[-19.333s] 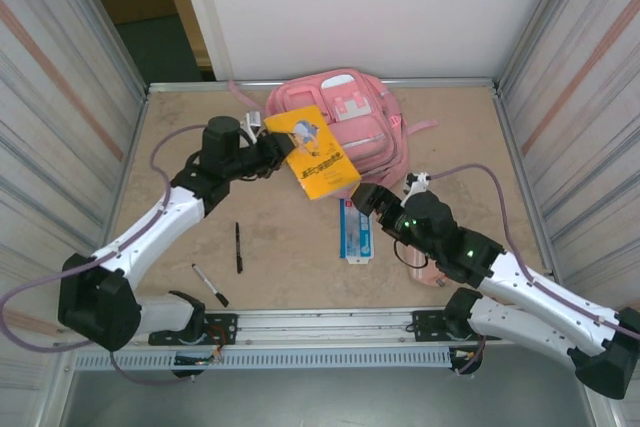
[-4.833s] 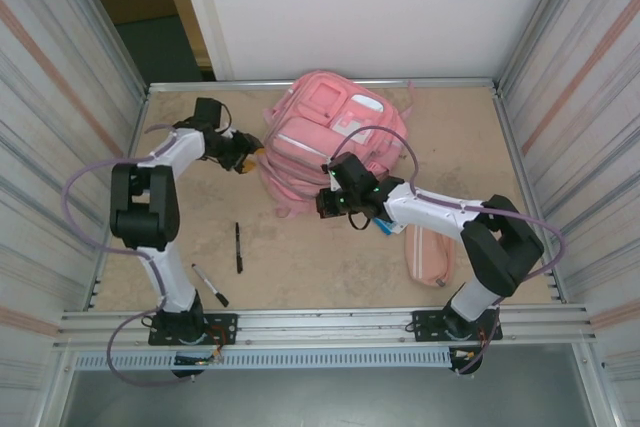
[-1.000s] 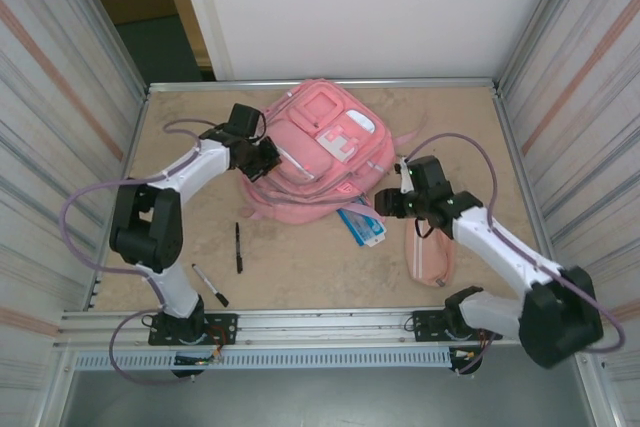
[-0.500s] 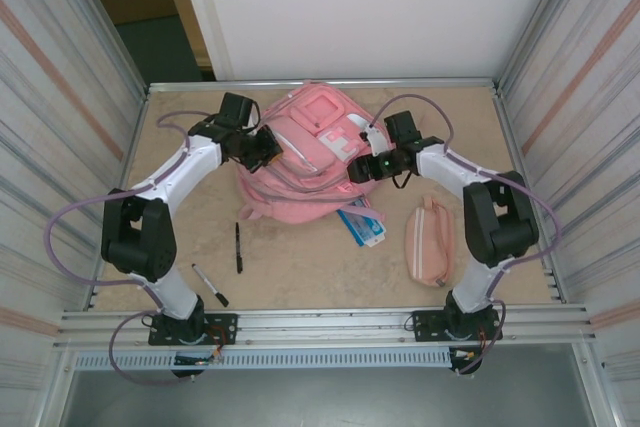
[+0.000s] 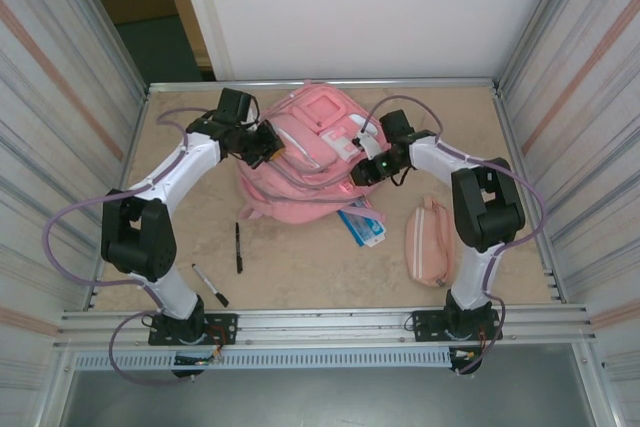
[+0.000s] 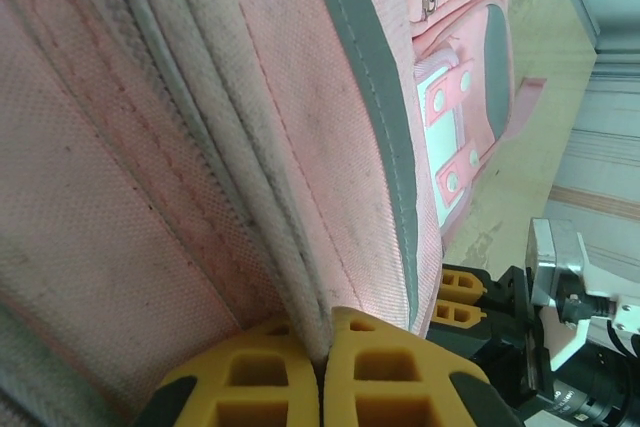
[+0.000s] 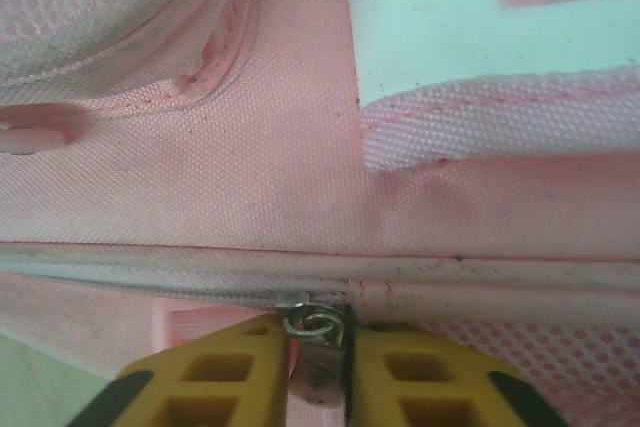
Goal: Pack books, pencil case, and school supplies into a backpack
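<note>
Nothing can be read here: no lettering, label, brand or number. In the overhead view, the blue-and-white packet (image 5: 362, 227) just below the middle of the frame is too small for any print on it to be told. The white and light-blue patches on the backpack (image 5: 300, 172) appear as plain blocks of colour, both in the overhead view and in the upper part of the right wrist view.
</note>
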Controlling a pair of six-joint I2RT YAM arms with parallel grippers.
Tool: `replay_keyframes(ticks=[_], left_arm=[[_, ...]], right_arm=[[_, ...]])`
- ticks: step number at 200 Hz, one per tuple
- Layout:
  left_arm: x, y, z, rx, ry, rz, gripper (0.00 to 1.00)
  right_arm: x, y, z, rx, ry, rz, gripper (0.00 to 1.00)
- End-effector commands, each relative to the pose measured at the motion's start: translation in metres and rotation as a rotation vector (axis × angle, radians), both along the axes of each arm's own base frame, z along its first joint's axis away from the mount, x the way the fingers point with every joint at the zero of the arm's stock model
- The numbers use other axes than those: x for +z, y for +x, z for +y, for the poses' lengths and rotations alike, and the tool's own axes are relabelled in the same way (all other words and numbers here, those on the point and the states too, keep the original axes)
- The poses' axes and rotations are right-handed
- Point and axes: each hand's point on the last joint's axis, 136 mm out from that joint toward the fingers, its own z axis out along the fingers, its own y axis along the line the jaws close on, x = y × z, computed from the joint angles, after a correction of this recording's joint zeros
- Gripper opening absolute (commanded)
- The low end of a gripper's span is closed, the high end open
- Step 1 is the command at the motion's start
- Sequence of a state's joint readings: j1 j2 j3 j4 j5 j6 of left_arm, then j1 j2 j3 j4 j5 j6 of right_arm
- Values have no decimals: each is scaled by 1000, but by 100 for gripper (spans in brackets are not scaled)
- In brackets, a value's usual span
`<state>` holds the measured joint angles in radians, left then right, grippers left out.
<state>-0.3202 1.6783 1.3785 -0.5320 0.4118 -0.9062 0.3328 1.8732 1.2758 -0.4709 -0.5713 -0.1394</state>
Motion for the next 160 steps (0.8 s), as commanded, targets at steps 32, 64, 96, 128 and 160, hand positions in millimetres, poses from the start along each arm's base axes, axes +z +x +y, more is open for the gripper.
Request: replay_keyframes(ticks=[32, 64, 96, 128, 160], left_arm=[[25, 8, -8, -20, -50, -89, 0], [17, 11, -9, 12, -48, -86, 0], [9, 14, -15, 40, -69, -88, 0], [-2, 15, -23, 65, -86, -79, 0], [-17, 12, -31, 107, -74, -77, 0]], right_arm=[[38, -5, -11, -64, 7, 7, 0], [44, -22, -18, -117, -64, 167, 3], [57, -48, 9, -81, 137, 429, 7], [73, -54, 44, -24, 390, 551, 13], [62, -50, 63, -20, 406, 611, 18]])
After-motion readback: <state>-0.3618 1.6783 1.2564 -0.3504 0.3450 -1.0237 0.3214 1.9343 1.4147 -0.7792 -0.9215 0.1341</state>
